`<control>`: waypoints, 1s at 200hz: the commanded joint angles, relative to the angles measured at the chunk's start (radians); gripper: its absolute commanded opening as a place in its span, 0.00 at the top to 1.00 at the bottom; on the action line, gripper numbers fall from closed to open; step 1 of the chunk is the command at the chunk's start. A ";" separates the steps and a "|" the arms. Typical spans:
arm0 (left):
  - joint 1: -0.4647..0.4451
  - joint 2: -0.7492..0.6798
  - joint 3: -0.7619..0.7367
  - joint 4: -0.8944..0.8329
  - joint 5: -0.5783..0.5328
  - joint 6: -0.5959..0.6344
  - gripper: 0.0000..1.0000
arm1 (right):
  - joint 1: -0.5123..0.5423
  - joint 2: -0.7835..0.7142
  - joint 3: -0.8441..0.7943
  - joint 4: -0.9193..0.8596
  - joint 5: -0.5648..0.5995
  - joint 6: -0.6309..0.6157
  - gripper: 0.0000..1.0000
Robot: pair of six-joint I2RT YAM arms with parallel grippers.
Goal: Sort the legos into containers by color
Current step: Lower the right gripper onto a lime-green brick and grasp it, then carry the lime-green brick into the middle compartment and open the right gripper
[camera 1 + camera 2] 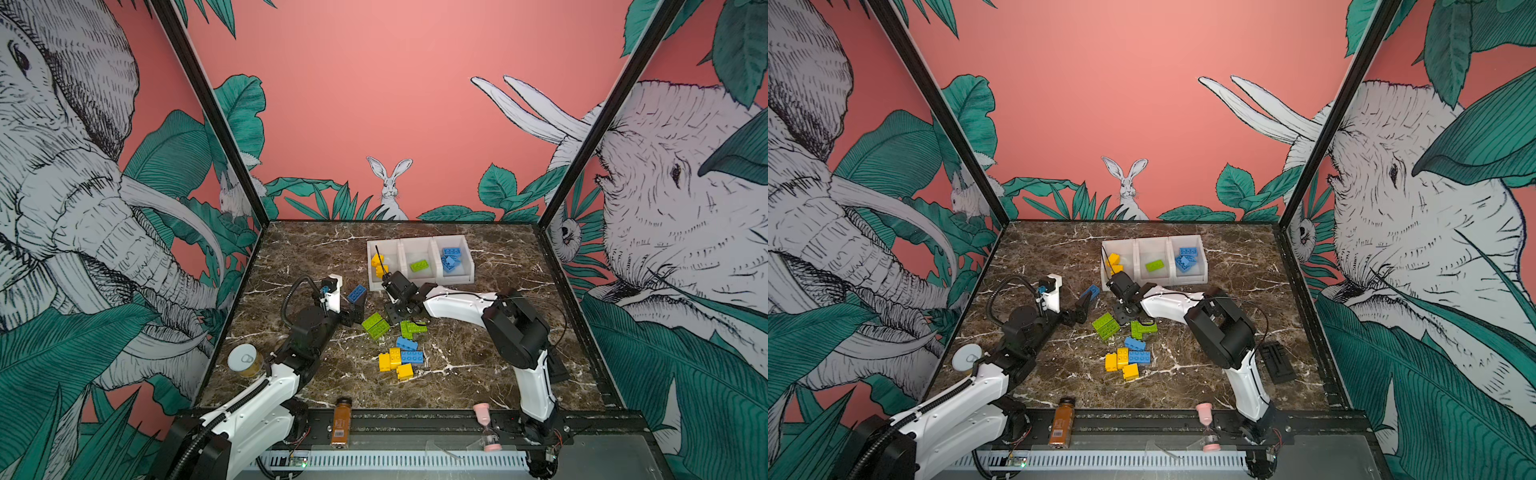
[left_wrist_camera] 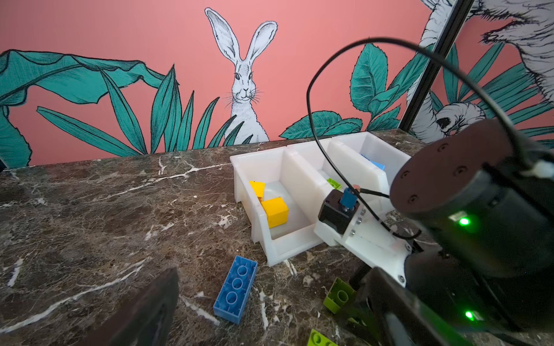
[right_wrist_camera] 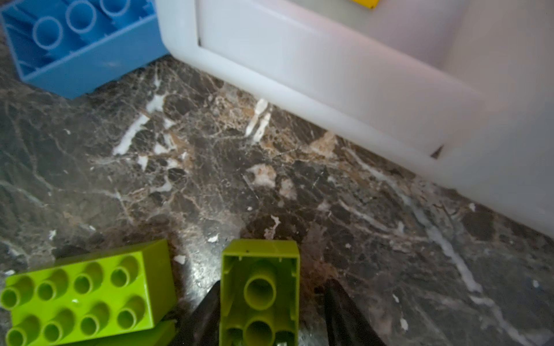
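The three white containers [image 1: 457, 277] sit in a row toward the back of the marbled surface [image 1: 465, 374]. Their end bin on the left arm's side holds yellow bricks [image 1: 379, 266], the middle bin a single lime piece [image 1: 419, 265], and the other end bin several blue pieces [image 1: 451, 259].

Just in front of the yellow bin, the right end effector [image 3: 272, 283] stands narrow around a lime brick [image 3: 260, 257] with its hollow underside showing. One finger is against it; the other is slightly off.

Off that bin's outer front corner, the left end effector [image 2: 269, 281] gapes wide. A blue brick [image 2: 235, 289] lies hollow side up between its fingers, touching neither.

Farther in front of the containers lies a loose cluster [image 1: 412, 357] of lime, blue and yellow legos.
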 commanded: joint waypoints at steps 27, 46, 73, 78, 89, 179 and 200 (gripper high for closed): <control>0.001 -0.009 -0.009 0.004 -0.003 -0.001 0.01 | 0.001 -0.034 0.007 0.024 0.053 -0.006 0.60; 0.002 -0.009 -0.009 0.005 -0.002 -0.004 0.01 | -0.007 -0.080 -0.012 0.045 0.054 -0.011 0.63; 0.001 -0.004 -0.008 0.006 0.001 -0.004 0.01 | -0.030 -0.148 -0.024 0.063 0.063 -0.029 0.67; 0.001 -0.003 -0.008 0.006 0.001 -0.004 0.01 | -0.035 -0.162 -0.029 0.070 0.065 -0.038 0.67; 0.001 -0.003 -0.008 0.006 0.000 -0.003 0.01 | -0.051 -0.184 -0.028 0.065 0.058 -0.050 0.67; 0.002 0.013 -0.004 0.010 0.013 -0.006 0.01 | -0.235 -0.157 0.082 0.140 -0.017 -0.101 0.69; 0.001 0.011 -0.005 0.009 0.014 -0.006 0.01 | -0.260 -0.106 0.137 0.145 0.002 -0.103 0.69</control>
